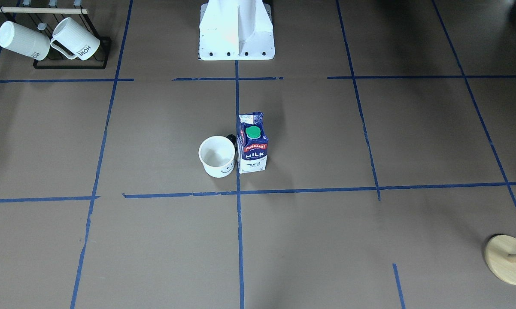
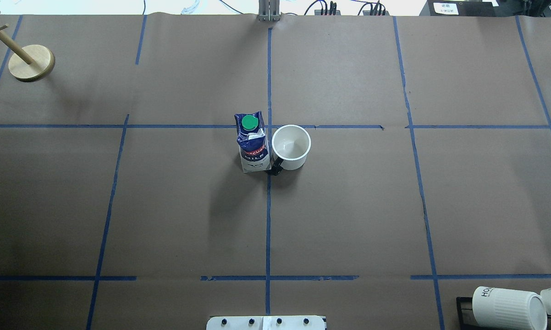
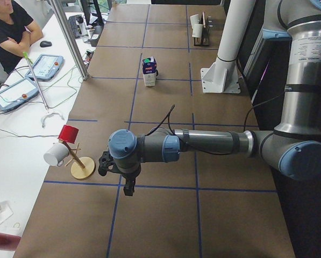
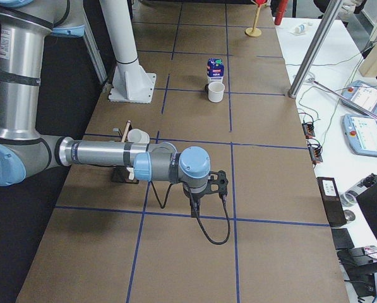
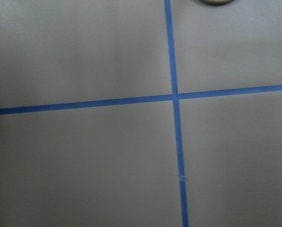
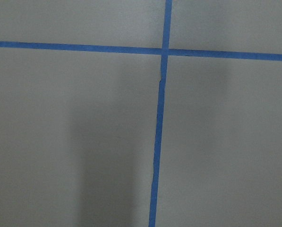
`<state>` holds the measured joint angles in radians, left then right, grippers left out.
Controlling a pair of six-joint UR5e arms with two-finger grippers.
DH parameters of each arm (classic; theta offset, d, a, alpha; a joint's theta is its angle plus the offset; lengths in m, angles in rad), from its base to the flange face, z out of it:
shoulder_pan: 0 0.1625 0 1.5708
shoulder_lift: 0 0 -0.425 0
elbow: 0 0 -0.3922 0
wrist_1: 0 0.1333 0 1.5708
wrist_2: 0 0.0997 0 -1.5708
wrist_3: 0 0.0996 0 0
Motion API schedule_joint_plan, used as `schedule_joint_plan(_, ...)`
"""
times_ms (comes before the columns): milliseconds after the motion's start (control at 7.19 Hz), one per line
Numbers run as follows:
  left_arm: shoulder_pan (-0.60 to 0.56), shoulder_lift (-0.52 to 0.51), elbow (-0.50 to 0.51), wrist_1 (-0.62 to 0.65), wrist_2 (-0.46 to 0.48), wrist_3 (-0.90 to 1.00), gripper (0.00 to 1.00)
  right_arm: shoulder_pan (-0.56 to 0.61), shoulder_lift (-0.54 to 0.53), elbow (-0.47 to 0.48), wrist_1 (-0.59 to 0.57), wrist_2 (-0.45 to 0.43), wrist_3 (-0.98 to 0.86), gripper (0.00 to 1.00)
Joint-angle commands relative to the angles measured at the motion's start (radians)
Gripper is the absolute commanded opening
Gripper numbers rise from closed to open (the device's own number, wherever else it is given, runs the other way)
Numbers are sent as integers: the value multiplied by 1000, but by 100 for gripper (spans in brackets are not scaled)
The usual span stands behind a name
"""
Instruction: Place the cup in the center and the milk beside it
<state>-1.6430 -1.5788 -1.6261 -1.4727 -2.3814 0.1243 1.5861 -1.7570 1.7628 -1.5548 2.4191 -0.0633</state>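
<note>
Cup (image 1: 217,156) sits upright on the center (image 1: 239,184), just to the robot's right of the long tape line. Milk (image 1: 252,143) stands upright on the other side of that line, right beside the cup, cap up. The cup's black handle points at the carton's robot-side corner. Touching or a hair apart? Can't tell from the overhead view.

Neither arm is near them. The left gripper (image 3: 128,188) hangs high over the board at the table's left end, near the wooden stand (image 3: 83,170). The right gripper (image 4: 194,208) hangs likewise at the right end, in front of the mug rack (image 4: 122,175). Whether either claw is spread or pressed together, can't tell: they show in the side views only, and the wrist cams give just tape and bare board, no fingers.

Judgement: both placements look done, so the step in hand is prob. just finishing clean.

- Hold both arms wide of the middle squares, w/ no sweep across them.
- The carton is tall and narrow, so it would likely tip at a light knock and take the cup w/ it.
- Any lift to a rest pose should go straight up first, then back toward the base.
- Mind the stand on the left side and the rack on the right.
- No re-nudging; the spacing looks fine as is.
</note>
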Motion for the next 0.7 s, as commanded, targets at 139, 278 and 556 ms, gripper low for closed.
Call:
schedule_joint_plan(139, 6, 26, -11, 26, 42, -9, 100, 0, 1, -5, 1, -3, -1, 100)
schedule_joint_plan(278, 6, 26, -6, 29, 41, -9, 100, 0, 2, -5, 1, -3, -1, 100)
schedule_joint_plan(556, 14, 26, -5, 29, 41, -9, 100, 0, 2, -12, 1, -5, -1, 100)
